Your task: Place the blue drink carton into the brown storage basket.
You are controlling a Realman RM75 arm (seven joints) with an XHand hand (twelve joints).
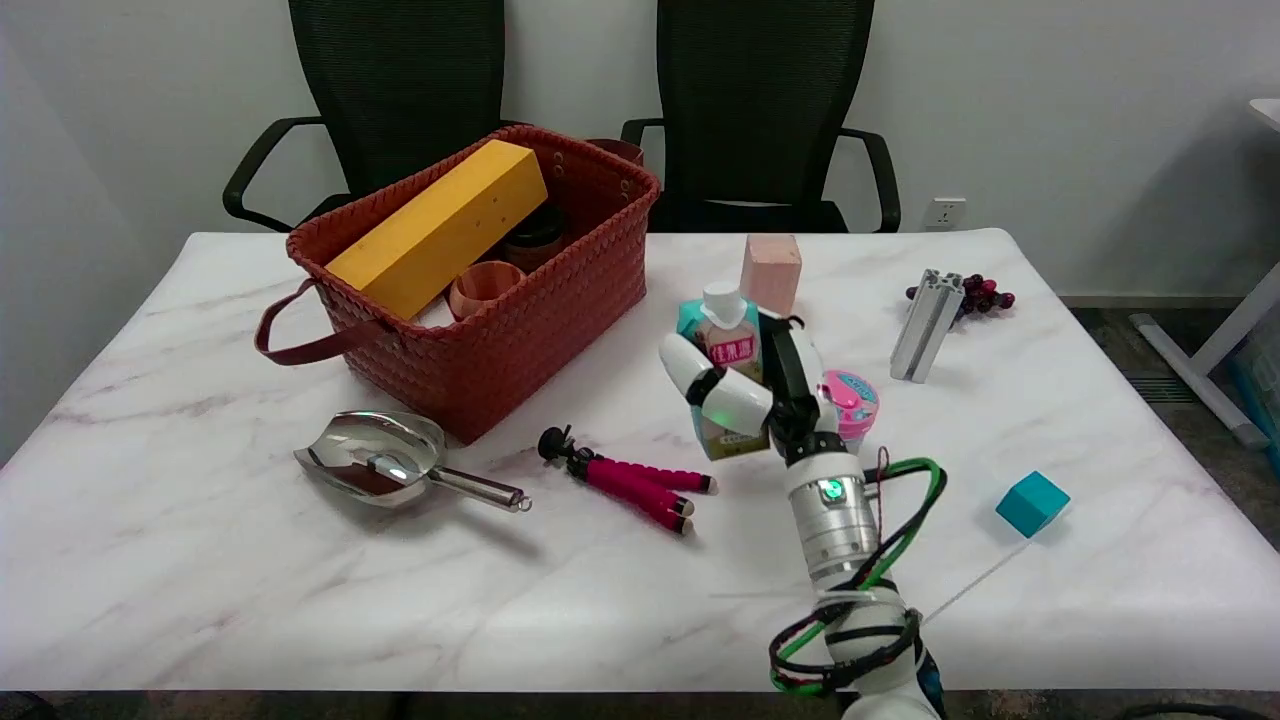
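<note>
the right arm reaches in from the table's (pixel 200 600) near edge, and the right hand (pixel 765 385) wraps its fingers around the blue drink carton (pixel 722 345), holding it upright near the middle of the table. close to the near edge, toward the right, sits a teal cube (pixel 1032 503); left of the arm lie a pink mini tripod (pixel 630 480) and a metal scoop (pixel 385 462). a pink-lidded tub (pixel 855 398) sits just behind the hand. toward the far left corner stands the brown storage basket (pixel 520 320), a yellow block (pixel 440 228) leaning inside it.
</note>
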